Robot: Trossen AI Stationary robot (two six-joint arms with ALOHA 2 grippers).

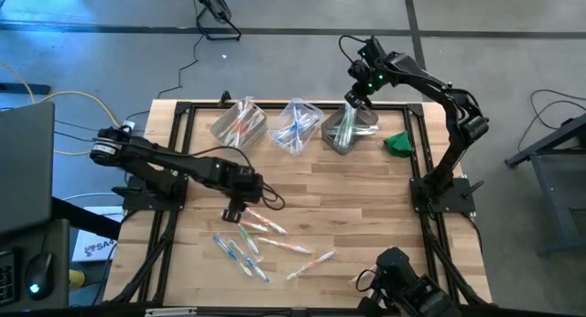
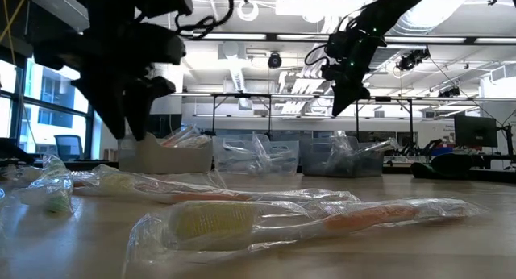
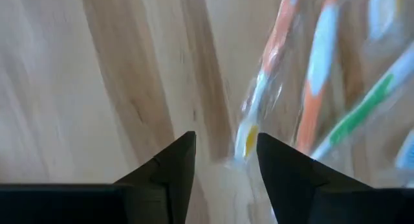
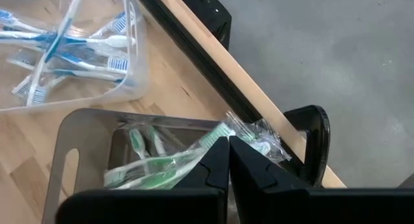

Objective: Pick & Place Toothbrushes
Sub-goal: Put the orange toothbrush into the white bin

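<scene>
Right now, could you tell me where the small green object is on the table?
In the high view, the small green object lies at the table's far right edge, just right of the bin of green toothbrushes, below the right gripper.

Overhead looking down, low level across table (image 1: 366, 207), two close, perhaps blurred, wrist views
</scene>
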